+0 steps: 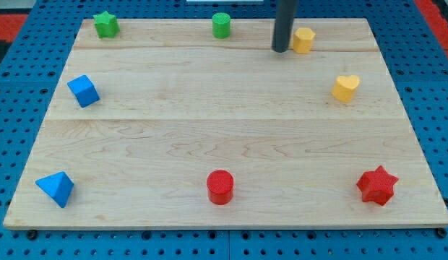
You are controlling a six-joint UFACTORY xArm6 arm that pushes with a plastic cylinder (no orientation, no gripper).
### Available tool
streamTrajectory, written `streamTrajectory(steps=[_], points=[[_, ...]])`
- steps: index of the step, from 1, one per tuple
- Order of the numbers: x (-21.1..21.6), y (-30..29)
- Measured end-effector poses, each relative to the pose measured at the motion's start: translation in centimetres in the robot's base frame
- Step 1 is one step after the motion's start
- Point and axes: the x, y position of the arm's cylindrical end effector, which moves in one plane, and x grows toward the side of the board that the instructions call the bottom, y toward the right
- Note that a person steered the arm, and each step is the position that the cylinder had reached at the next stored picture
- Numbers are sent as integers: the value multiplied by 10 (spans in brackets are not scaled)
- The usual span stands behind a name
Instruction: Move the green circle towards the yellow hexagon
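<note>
The green circle stands near the top edge of the wooden board, a little left of centre. The yellow hexagon is to its right, also near the top edge. My tip comes down from the view's top and rests just left of the yellow hexagon, close to it or touching it. The tip is well to the right of the green circle, with bare board between them.
A green star at top left, a blue cube at left, a blue triangular block at bottom left, a red cylinder at bottom centre, a red star at bottom right, a yellow heart at right.
</note>
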Motion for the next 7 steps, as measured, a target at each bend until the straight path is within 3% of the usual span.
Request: streamTrajectory(steps=[2,3,4,5,6,7], points=[[-67,-11],[-59,-34],[-7,-62],[0,-124],[-39,-149],[-77,-129]])
